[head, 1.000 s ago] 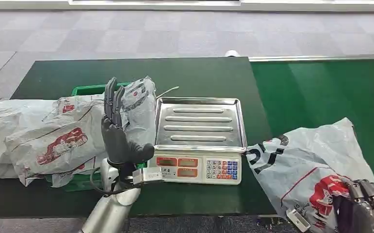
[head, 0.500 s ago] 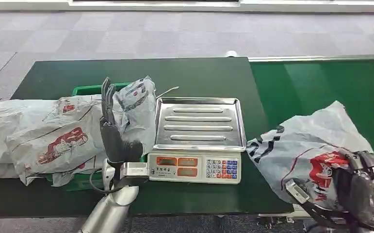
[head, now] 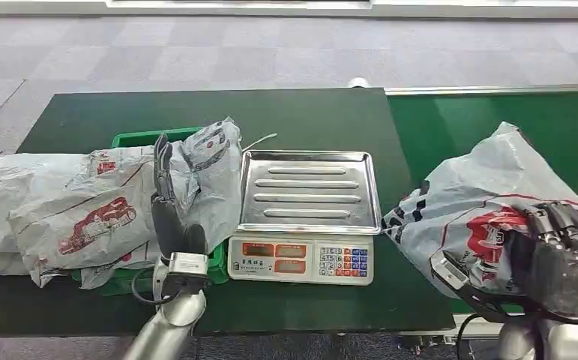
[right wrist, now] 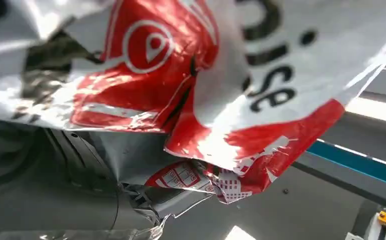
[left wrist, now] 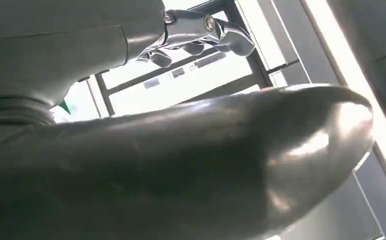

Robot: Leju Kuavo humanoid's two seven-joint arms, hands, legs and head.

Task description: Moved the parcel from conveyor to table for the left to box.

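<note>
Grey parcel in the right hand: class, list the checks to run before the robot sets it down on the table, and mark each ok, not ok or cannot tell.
1. Right hand holds the grey parcel: ok.
2. Parcel lifted off the conveyor: cannot tell; its lower edge is hidden.
3. Parcel over the table: not ok; most of it hangs over the conveyor.
4. Scale tray free of things: ok.
5. Left hand holds nothing, upright in front of the green box: ok.
6. Green box has room: not ok; parcels are heaped over it.

Silver arms, dark many-fingered left hand [head: 172, 225] and right hand [head: 563, 259], black wrist cables
</note>
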